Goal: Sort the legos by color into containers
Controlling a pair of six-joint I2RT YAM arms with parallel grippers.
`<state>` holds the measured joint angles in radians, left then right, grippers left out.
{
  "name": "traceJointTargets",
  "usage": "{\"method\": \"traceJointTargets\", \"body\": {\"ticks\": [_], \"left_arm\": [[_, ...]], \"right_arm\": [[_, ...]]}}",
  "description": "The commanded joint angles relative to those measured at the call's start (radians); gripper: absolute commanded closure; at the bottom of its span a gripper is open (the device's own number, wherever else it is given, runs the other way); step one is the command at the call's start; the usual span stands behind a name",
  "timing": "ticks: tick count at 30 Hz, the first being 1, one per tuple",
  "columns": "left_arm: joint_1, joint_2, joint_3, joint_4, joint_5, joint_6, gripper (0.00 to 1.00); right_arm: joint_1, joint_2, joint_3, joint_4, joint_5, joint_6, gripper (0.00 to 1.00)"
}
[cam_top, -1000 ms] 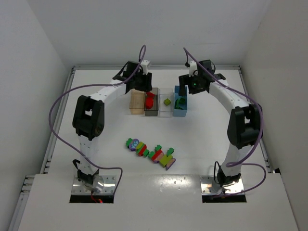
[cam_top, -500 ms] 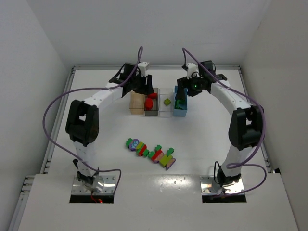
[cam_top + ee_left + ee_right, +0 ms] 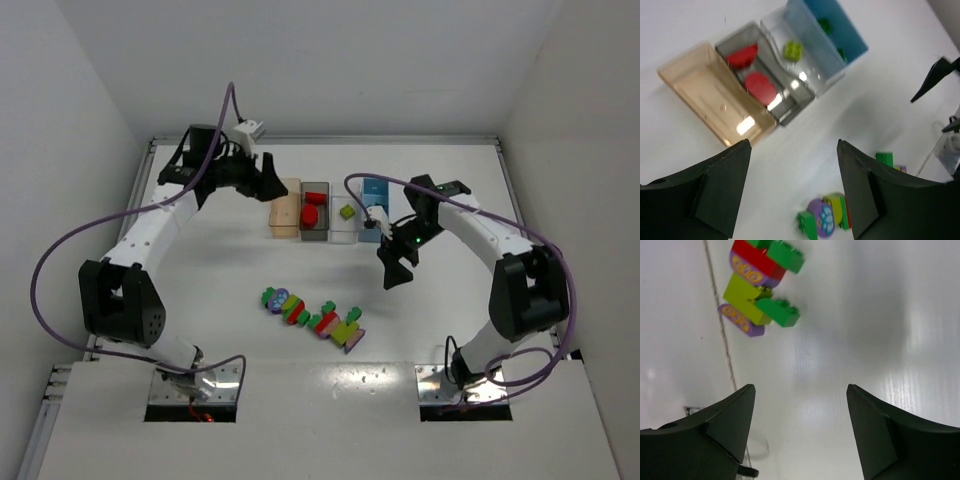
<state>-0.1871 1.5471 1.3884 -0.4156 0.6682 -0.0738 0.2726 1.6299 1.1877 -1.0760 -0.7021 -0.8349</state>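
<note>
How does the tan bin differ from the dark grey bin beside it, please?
The tan bin looks empty; the dark grey bin holds two red pieces. The tan bin ends the row; the dark grey bin sits between it and the clear bin. Both are narrow open rectangles.

Overhead view: bright, even, diffuse light from above. The white desk [image 3: 430, 320] is close to washed out, with faint soft shadows below the arms and a sheen along its near edge.

Left wrist view: blurred throughout. The bricks [image 3: 825, 220] at the bottom are smeared, and there are glare spots on the tan bin [image 3: 710, 95] and grey bin [image 3: 790, 107].

Right wrist view: sharper. The glossy desk shows pale reflections. The fingers [image 3: 705, 435] of the right hand [image 3: 799, 387] are dark and soft-edged.
</note>
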Motion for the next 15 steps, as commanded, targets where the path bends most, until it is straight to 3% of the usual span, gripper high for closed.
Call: {"method": "traceJointTargets", "body": {"ticks": [1, 5, 7, 12, 15], "left_arm": [[0.031, -0.06, -0.052, -0.155, 0.08, 0.097, 0.25], [0.031, -0.206, -0.231, -0.238, 0.009, 0.236, 0.27], [-0.021, -0.246, -0.264, -0.355, -0.079, 0.437, 0.24], [-0.023, -0.208, -0.29, -0.638, -0.105, 0.935, 0.22], [-0.023, -0.19, -0.319, -0.716, -0.087, 1.098, 0.22]], "right_arm": [[0.026, -0.029, 0.018, -0.059, -0.014, -0.207, 0.26], [0.036, -0.005, 0.061, -0.059, -0.014, -0.188, 0.26], [0.036, 0.005, 0.061, -0.059, -0.014, -0.176, 0.26], [0.036, 0.016, 0.07, -0.07, -0.005, -0.149, 0.26], [0.036, 0.025, 0.07, -0.061, -0.005, -0.129, 0.26]]}}
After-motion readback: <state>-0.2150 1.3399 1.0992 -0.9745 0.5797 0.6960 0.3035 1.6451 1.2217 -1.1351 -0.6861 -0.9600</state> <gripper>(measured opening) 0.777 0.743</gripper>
